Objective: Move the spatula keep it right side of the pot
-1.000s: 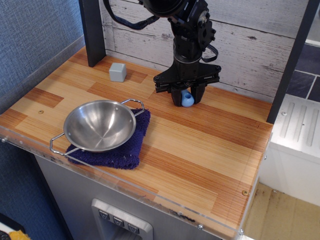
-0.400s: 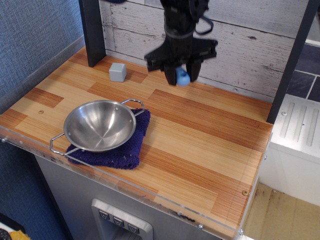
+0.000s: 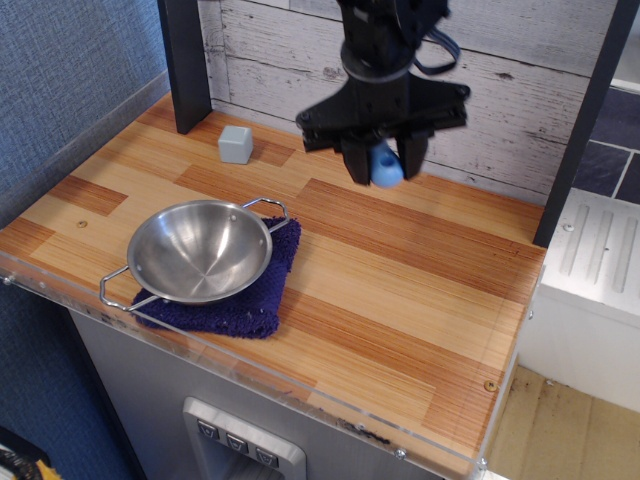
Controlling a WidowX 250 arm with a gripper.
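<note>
The shiny steel pot (image 3: 199,250) with two wire loop handles sits on a dark blue cloth (image 3: 243,296) at the front left of the wooden counter. My black gripper (image 3: 384,165) hangs above the counter at the back middle, right of and behind the pot. It is shut on the spatula (image 3: 386,170), of which a rounded light-blue part shows between the fingers. The spatula is lifted off the counter.
A pale grey-green cube (image 3: 235,144) stands at the back left near a dark post (image 3: 184,62). A white plank wall runs behind. A second dark post (image 3: 585,120) stands at the right edge. The counter front has a clear plastic lip (image 3: 300,385).
My gripper lifted the spatula off the counter, swung left, and now has moved back right and slightly lower, still holding it in the air.
</note>
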